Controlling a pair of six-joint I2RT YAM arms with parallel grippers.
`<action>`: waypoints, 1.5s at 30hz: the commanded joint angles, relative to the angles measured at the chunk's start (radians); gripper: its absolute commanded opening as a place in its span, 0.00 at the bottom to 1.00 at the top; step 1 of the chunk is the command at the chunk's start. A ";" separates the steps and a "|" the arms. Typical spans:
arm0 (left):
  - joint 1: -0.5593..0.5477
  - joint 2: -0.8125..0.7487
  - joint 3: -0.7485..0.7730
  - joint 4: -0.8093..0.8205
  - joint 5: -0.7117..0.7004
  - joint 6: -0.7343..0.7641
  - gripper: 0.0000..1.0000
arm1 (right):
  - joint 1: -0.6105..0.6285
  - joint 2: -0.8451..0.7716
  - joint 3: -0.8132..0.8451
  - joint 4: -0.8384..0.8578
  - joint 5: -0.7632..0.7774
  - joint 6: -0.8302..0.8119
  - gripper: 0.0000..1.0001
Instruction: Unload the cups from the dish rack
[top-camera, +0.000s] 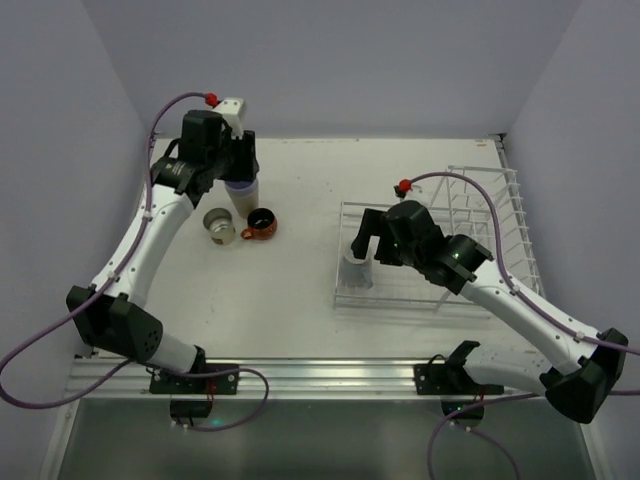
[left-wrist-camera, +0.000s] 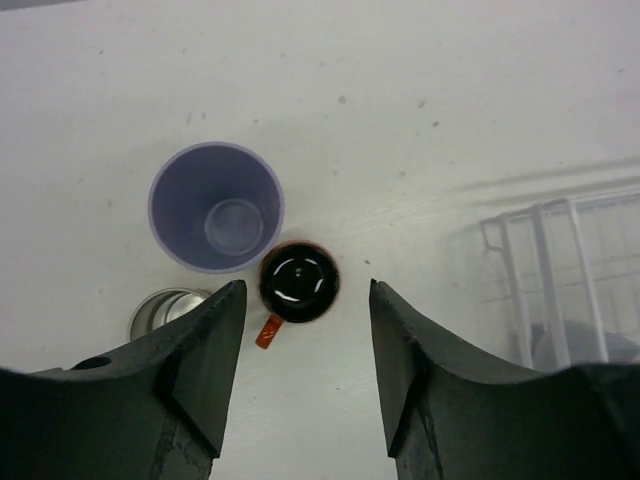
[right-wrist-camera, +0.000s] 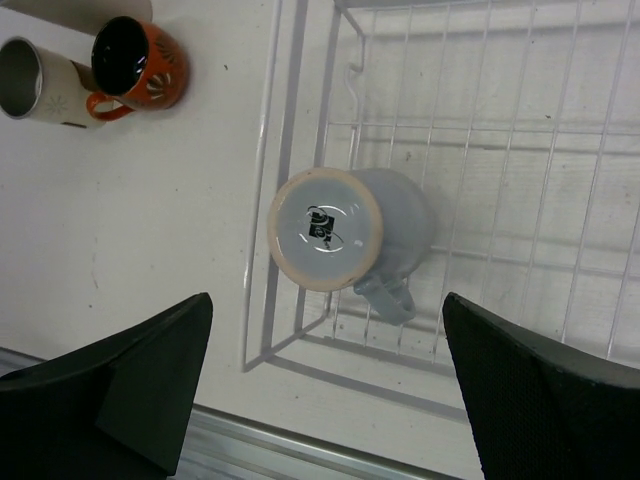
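Right gripper (right-wrist-camera: 325, 305) gapes empty above the upturned blue-grey mug (right-wrist-camera: 395, 235) in the dish rack (right-wrist-camera: 500, 130). Left gripper (left-wrist-camera: 307, 290) gapes empty too.

Left arm (top-camera: 150, 240) and right arm (top-camera: 520, 300) share one build: white shells on the long links, black housings at the joints (the wrists are black too); a lavender cable (top-camera: 163, 112) trails along each, meeting a red cap (top-camera: 211, 99) at the wrist; the left fingers (left-wrist-camera: 195, 370) are broad matt black wedges; the right fingers (right-wrist-camera: 540, 390) show a fine dimpled grain.
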 joint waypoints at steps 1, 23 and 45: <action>-0.005 -0.139 -0.118 0.181 0.187 -0.053 0.58 | 0.037 0.047 0.096 -0.083 0.114 -0.067 0.99; -0.005 -0.271 -0.399 0.447 0.485 -0.193 0.69 | 0.045 0.068 0.066 -0.091 -0.038 -0.444 0.98; -0.005 -0.288 -0.450 0.444 0.516 -0.170 0.69 | 0.036 0.347 0.288 -0.240 -0.224 -0.661 0.99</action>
